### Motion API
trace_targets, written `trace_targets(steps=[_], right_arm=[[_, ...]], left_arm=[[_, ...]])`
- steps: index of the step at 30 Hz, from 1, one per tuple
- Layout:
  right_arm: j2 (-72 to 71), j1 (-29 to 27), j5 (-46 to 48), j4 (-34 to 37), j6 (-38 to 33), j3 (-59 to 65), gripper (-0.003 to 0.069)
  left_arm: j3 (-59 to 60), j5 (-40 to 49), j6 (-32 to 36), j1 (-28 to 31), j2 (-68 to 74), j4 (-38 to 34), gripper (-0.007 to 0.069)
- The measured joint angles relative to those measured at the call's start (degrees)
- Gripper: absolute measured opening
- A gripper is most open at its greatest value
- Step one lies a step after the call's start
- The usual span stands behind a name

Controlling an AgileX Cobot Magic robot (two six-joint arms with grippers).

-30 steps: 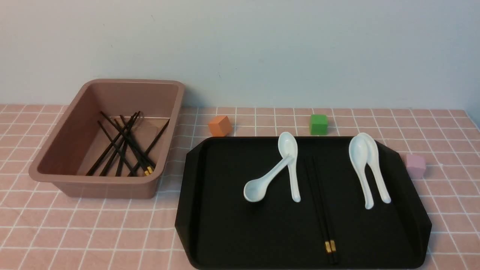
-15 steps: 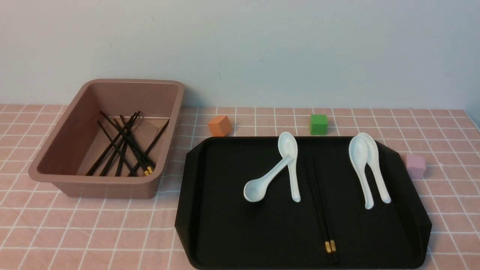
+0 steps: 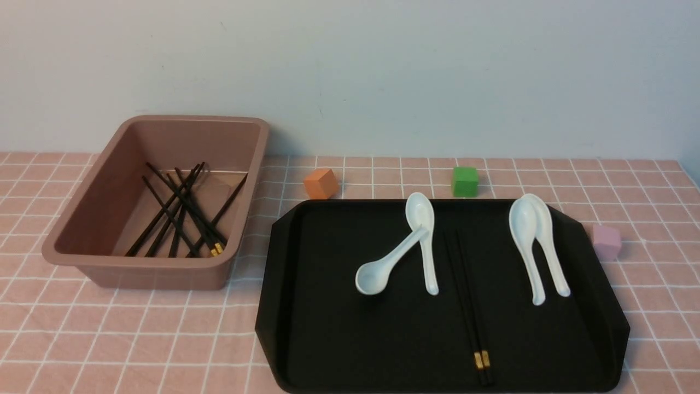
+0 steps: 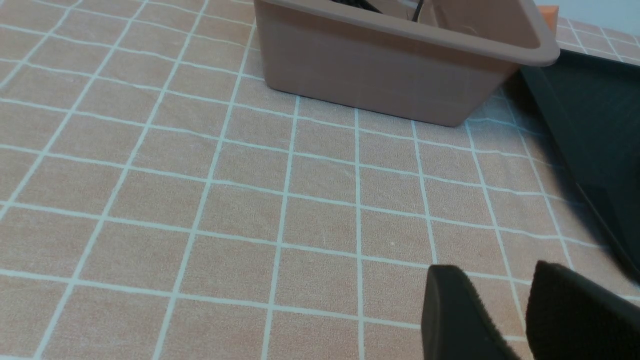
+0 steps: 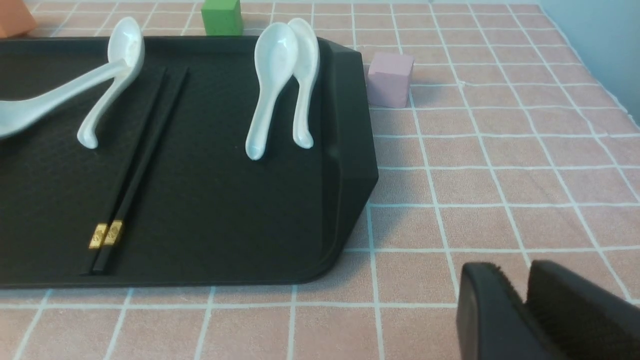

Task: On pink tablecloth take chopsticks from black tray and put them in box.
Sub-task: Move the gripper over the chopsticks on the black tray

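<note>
Front: chopsticks (image 3: 468, 306) flat on tray (image 3: 328, 328), reachable; others in box (image 3: 164, 131).
Left wrist: left claw (image 4: 505, 320) narrowly parted, empty; box ahead.
Right wrist: right claw (image 5: 520, 320) near-closed, empty; chopsticks ahead, off to side.

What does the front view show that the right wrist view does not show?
Only the front view shows the box and the chopsticks inside it.

Only the right wrist view shows the right claw, its fingers nearly together, above the tablecloth.

Both show the tray, the pair of chopsticks on it, the spoons and the green cube.
</note>
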Motion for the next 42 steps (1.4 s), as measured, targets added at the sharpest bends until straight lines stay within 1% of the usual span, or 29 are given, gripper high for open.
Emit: trace_targets(steps=[1,2,3,4,5,9,12,13,14,16,18,20,21,22,23,25,26,27,28,30,31,32,35,38,40,41,42], right_arm=[[0.0,0.0,-0.16,0.56,0.19,0.08,0.0147],[0.0,0.0,-2.18,4.63,2.66,0.44,0.0148],[0.0,0.0,-2.79,5.28,3.03,0.53,0.0148],[0.0,0.0,-4.04,8.66,5.04,0.59,0.0148],[0.0,0.0,-7.31,14.24,8.18,0.59,0.0148],[0.0,0.0,-14.79,24.2,11.88,0.59,0.0149],[0.0,0.0,-17.33,27.17,12.29,0.59,0.0151],[0.0,0.55,-16.7,29.5,12.56,-0.22,0.0151],[0.23,1.34,-14.15,29.88,12.28,-2.17,0.0152],[1.17,2.2,-11.33,29.88,11.24,-4.7,0.0152],[6.26,4.35,-3.86,29.1,7.02,-12.27,0.0148],[13.93,6.14,4.58,27.34,1.86,-20.39,0.0126],[20.31,6.92,11.3,25.83,-1.6,-26.14,0.0101],[20.31,7.0,11.3,25.83,-1.6,-26.14,0.0101],[27.05,7.45,18.0,24.15,-4.45,-31.44,0.0071],[35.55,7.48,25.38,21.52,-6.77,-37.11,0.003],[41.91,7.48,29.34,19.07,-7.42,-40.63,0.0006],[46.25,7.48,31.19,17.21,-7.42,-42.76,0.0001],[47.11,7.48,31.49,16.87,-7.42,-43.17,0.0001],[56.43,7.91,33.58,13.6,-6.35,-47.44,0.0001],[62.31,9.18,34.21,12.44,-5.51,-49.99,0.0001],[63.13,9.18,34.26,12.44,-5.51,-49.99,0.0001],[76.43,16.16,34.19,10.82,-3.08,-56.18,0.0001],[87.3,23.7,33.88,7.03,2.18,-62.39,0.0009],[93.59,27.1,33.64,3.63,6.89,-66.63,0.0023],[94.18,27.38,33.58,3.28,7.36,-67.03,0.0025],[97.99,28.88,33.51,0.94,9.96,-69.64,0.0043]], left_arm=[[0.0,0.0,0.0,0.0,0.0,0.0,0.0239],[0.0,0.0,0.0,0.0,0.0,0.0,0.0239],[0.0,0.0,0.0,0.0,0.0,0.0,0.0239],[0.0,0.0,0.0,0.0,0.0,0.0,0.0239],[0.0,0.0,0.0,0.0,0.0,0.0,0.0239],[0.0,0.0,0.0,0.0,0.0,0.0,0.0239],[0.0,0.0,0.0,0.0,0.0,0.0,0.0239],[0.0,0.0,0.0,0.0,0.0,0.0,0.0239],[0.0,0.0,0.0,0.0,0.0,0.0,0.0239],[0.0,0.0,0.0,0.0,0.0,0.0,0.0239],[0.0,0.0,0.0,0.0,0.0,0.0,0.0239],[0.0,0.0,0.0,0.0,0.0,0.0,0.0239],[0.0,0.0,0.0,0.0,0.0,0.0,0.0239],[0.0,0.0,0.0,0.0,0.0,0.0,0.0239],[0.0,0.0,0.0,0.0,0.0,0.0,0.0239],[0.0,0.0,0.0,0.0,0.0,0.0,0.0239],[0.0,0.0,0.0,0.0,0.0,0.0,0.0239],[0.0,0.0,0.0,0.0,0.0,0.0,0.0239],[0.0,0.0,0.0,0.0,0.0,0.0,0.0239],[0.0,0.0,0.0,0.0,0.0,0.0,0.0239],[0.0,0.0,0.0,0.0,0.0,0.0,0.0239],[0.0,0.0,0.0,0.0,0.0,0.0,0.0239],[0.0,0.0,0.0,0.0,0.0,0.0,0.0239],[0.0,0.0,0.0,0.0,0.0,0.0,0.0239],[0.0,0.0,0.0,0.0,0.0,0.0,0.0239],[0.0,0.0,0.0,0.0,0.0,0.0,0.0239],[0.0,0.0,0.0,0.0,0.0,0.0,0.0239]])
